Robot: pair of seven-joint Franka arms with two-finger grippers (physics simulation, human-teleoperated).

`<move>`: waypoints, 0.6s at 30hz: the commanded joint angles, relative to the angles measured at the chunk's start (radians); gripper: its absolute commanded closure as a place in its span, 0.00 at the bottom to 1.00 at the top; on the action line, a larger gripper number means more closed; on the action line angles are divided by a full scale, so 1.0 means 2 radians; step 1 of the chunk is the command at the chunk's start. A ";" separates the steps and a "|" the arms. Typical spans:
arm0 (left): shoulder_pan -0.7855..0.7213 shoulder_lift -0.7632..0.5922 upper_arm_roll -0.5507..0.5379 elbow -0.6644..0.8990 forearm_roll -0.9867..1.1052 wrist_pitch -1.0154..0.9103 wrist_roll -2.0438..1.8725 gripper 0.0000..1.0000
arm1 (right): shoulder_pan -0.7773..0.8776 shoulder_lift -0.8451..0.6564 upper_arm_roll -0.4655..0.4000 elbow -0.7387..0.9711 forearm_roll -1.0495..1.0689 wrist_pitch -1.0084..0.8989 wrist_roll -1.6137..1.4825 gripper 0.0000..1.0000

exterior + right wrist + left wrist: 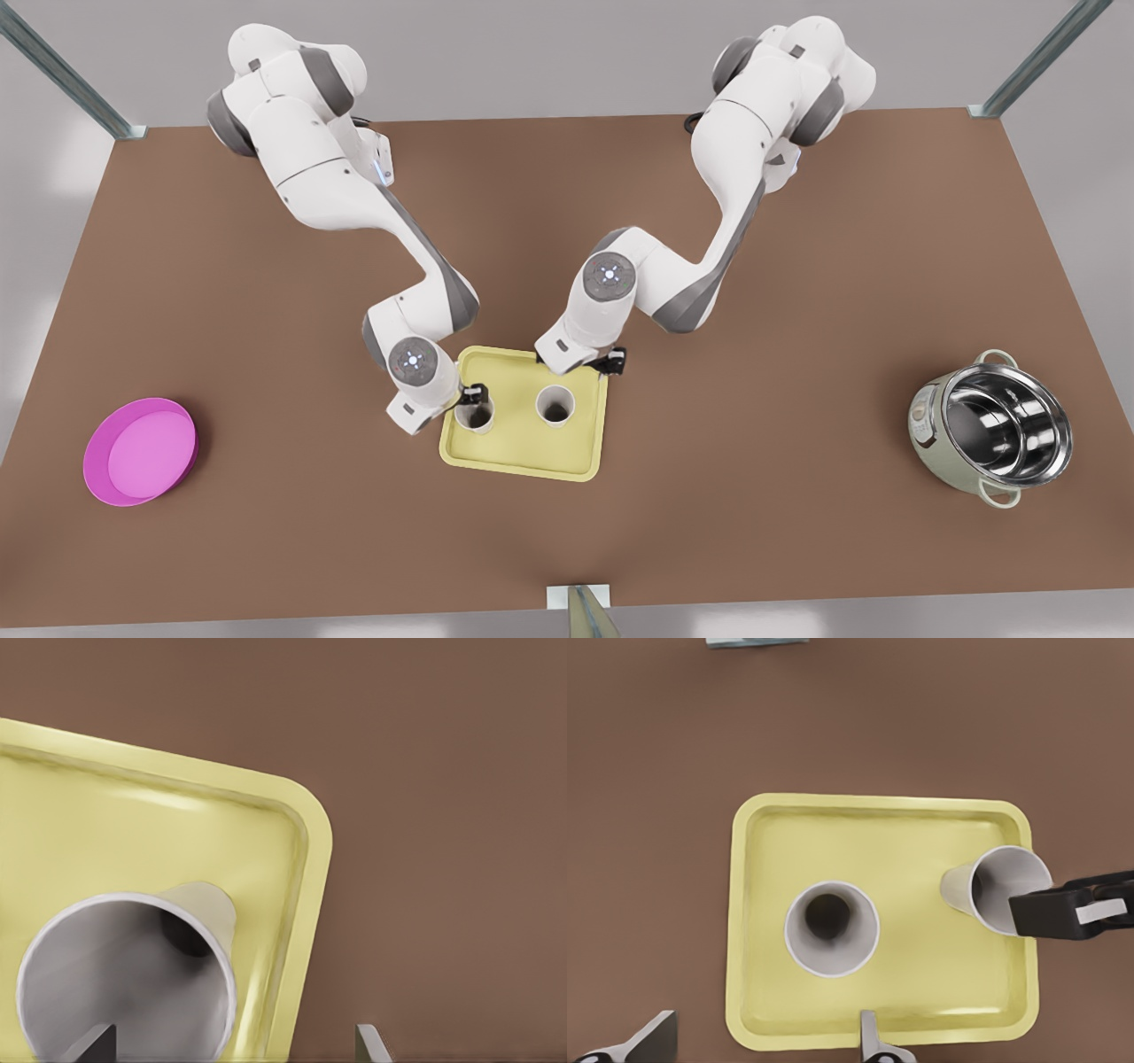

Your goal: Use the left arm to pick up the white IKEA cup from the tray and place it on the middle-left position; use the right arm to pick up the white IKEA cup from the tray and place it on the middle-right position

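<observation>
My left gripper (611, 361) hangs over the far rim of the tray (523, 461), on the front view's right side of it. Its fingers (656, 1041) are spread wide with nothing between them. The centre cup (555, 405) stands near it on the tray floor, a little toward the camera in the front view and lower than the fingertips, not touching them. In the left wrist view I look almost straight down into its dark mouth.

My right gripper (474, 394) is down at the edge cup (475, 415), which stands just inside the tray's rim on the front view's left. Its fingers (368, 1045) are also apart: in the right wrist view one tip shows against the cup's mouth and the other shows out past the tray's rim, against the bare table (753, 496), so one side of the cup's rim lies between them. I cannot tell whether either tip touches the cup, and nothing is clamped.

Both cups are white and taper toward the base. Each stands upright on the tray with its mouth open upward, so the long axis runs vertically. They stand side by side, apart from each other.

Well off to either side on the table are a magenta dish (139, 450) and a steel pot (992, 427).
</observation>
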 commanded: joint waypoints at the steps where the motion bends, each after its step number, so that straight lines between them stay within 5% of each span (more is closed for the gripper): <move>1: -0.006 0.013 0.003 -0.002 0.009 0.051 -0.181 0.00 | 0.008 0.010 0.001 -0.002 0.000 0.034 0.050 0.00; 3: 0.001 0.024 0.019 0.000 0.009 0.086 -0.164 0.00 | 0.013 0.020 0.000 0.001 0.000 0.034 0.054 0.01; 5: -0.001 0.036 0.017 -0.003 0.015 0.085 -0.164 0.00 | 0.012 0.024 0.000 0.003 0.001 0.056 0.057 0.33; 9: -0.010 0.036 0.017 -0.017 0.018 0.080 -0.170 0.00 | 0.012 0.026 -0.001 0.008 0.000 0.056 0.070 0.70; 14: -0.006 0.048 0.017 -0.042 0.019 0.085 -0.163 0.00 | -0.009 0.023 -0.004 0.028 0.033 0.052 0.065 0.94; 18: -0.010 0.083 0.017 -0.042 0.017 0.119 -0.171 0.00 | -0.079 -0.040 -0.004 0.028 0.030 -0.006 -0.060 0.94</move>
